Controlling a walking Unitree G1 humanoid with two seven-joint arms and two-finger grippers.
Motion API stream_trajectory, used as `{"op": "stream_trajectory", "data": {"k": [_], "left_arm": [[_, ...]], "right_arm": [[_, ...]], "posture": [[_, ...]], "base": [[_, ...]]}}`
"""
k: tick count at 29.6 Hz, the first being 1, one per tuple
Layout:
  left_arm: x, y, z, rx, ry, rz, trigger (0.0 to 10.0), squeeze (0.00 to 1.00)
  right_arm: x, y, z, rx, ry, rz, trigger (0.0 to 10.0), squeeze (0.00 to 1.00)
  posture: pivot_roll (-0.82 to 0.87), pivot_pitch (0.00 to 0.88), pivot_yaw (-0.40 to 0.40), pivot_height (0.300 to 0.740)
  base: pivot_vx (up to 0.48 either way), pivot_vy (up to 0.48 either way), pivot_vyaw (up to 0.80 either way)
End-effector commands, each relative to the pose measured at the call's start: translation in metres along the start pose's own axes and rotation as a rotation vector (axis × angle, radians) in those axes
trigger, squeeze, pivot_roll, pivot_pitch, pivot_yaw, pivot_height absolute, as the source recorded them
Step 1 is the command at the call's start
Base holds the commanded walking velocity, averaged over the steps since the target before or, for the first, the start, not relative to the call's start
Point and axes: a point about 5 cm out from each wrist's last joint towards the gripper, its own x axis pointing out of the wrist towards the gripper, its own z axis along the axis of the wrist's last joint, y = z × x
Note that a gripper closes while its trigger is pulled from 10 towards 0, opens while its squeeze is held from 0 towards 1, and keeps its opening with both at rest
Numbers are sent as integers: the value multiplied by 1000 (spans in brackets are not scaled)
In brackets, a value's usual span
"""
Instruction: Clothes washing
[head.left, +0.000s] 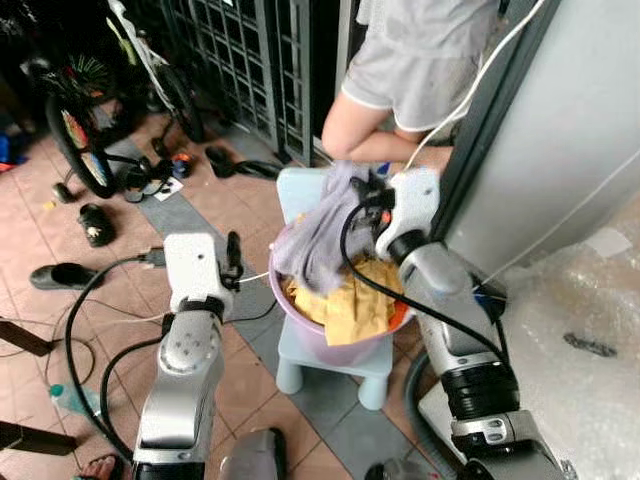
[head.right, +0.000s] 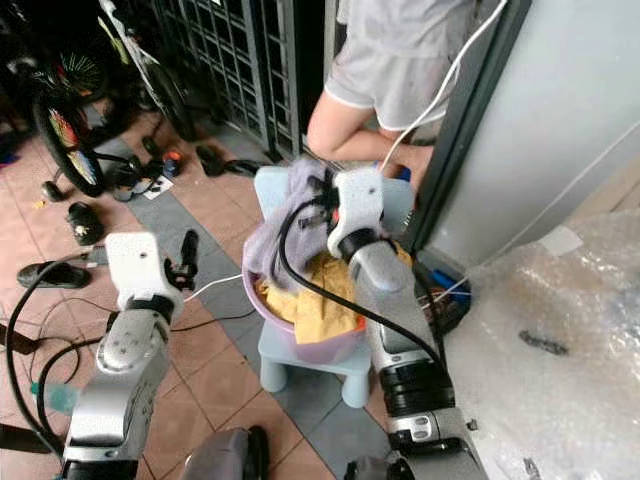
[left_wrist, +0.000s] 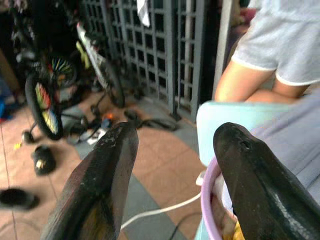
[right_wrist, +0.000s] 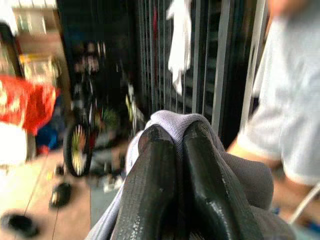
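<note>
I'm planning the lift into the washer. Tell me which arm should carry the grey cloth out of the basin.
Right. Its gripper is already shut on the grey cloth, pulled up above the basin. The left gripper is open beside the basin, holding nothing.

Bicycle (head.left: 80, 130), scattered shoes (head.left: 95, 222) (tiled floor), person (head.left: 415, 60) kneeling.

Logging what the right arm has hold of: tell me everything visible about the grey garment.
The grey garment is soft knit-looking cloth, lavender-grey, crumpled. The right gripper is shut on a fold at its top and holds it raised, so it hangs down over the back rim of the purple basin onto the yellow clothes inside. The basin sits on a pale blue stool.
</note>
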Motion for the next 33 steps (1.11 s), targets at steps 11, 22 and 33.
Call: {"op": "stream_trajectory", "data": {"k": [11, 22, 33], "left_arm": [[7, 0, -8, 17, 3, 0, 10000, 0], [10, -17, -12, -4, -19, -94, 10000, 0], [21, -26, -7, -16, -49, -125, 10000, 0]], "right_arm": [[-11, -1, 30, -109, -92, -65, 10000, 0], [-16, -24, 36, -228, -115, -208, 10000, 0], [-5, -43, 57, -317, -163, -235, 10000, 0]], "posture": [[-66, 0, 70, 740], [-103, 0, 125, 740], [-124, 0, 113, 740]], "base": [[0, 0, -639], [0, 0, -785], [0, -416, -788]]}}
